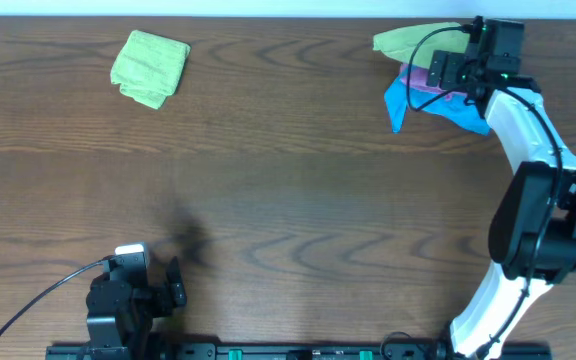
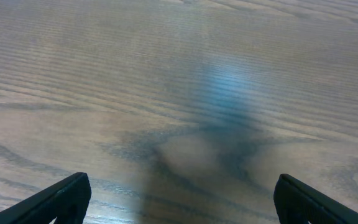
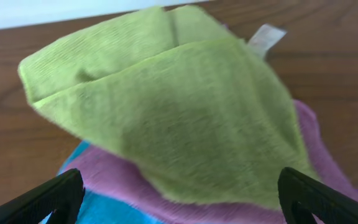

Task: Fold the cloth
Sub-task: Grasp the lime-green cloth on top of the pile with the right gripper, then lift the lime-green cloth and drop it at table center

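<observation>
The lime-green cloth (image 1: 413, 41) lies on top of a pile at the far right of the table, over a purple cloth (image 1: 430, 78) and a blue cloth (image 1: 408, 100). In the right wrist view the cloth (image 3: 179, 118) fills the frame, with its small white tag (image 3: 266, 36) at the far edge. My right gripper (image 1: 446, 72) is open and hovers over the pile, its fingers (image 3: 179, 199) apart on either side, holding nothing. My left gripper (image 1: 173, 285) is open and empty near the table's front left, over bare wood (image 2: 179, 199).
A small thick lime-green pad (image 1: 150, 67) lies at the far left of the wooden table (image 1: 288, 200). The purple cloth (image 3: 135, 180) and blue cloth (image 3: 104, 208) show under the green one. The table's back edge (image 3: 73, 18) runs just behind the pile.
</observation>
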`<action>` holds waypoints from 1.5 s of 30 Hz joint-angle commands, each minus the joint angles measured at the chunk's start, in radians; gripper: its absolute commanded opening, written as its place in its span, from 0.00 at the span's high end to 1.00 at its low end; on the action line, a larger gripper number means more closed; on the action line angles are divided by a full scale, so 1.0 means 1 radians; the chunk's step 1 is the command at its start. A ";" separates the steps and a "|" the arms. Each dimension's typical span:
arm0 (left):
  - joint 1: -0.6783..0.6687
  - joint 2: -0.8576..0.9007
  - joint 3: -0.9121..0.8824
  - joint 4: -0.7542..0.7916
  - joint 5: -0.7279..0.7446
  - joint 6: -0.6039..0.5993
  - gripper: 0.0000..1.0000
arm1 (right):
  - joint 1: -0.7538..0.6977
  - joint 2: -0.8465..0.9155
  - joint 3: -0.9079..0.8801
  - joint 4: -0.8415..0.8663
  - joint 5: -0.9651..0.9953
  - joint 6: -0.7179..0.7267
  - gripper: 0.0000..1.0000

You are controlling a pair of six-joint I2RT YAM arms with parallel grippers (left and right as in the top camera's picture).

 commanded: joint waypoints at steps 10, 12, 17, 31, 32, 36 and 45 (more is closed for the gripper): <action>0.000 -0.006 -0.015 -0.056 -0.010 0.022 0.05 | -0.086 0.066 0.018 0.045 -0.065 0.001 0.02; 0.000 -0.006 -0.015 -0.056 -0.010 0.022 0.05 | -0.086 0.081 0.018 0.050 -0.069 0.002 0.02; 0.000 -0.006 -0.015 -0.056 -0.010 0.022 0.05 | -0.086 0.094 0.018 0.069 -0.072 0.008 0.06; 0.000 -0.006 -0.015 -0.056 -0.011 0.022 0.05 | -0.076 0.108 0.103 0.030 -0.089 0.015 0.99; 0.000 -0.006 -0.015 -0.056 -0.010 0.022 0.05 | -0.074 0.105 0.126 0.009 -0.098 0.015 0.99; 0.000 -0.006 -0.015 -0.056 -0.011 0.022 0.05 | -0.058 0.069 0.232 -0.112 -0.123 0.002 0.99; 0.000 -0.006 -0.015 -0.056 -0.011 0.022 0.05 | 0.042 -0.107 0.340 -0.481 -0.136 -0.139 0.99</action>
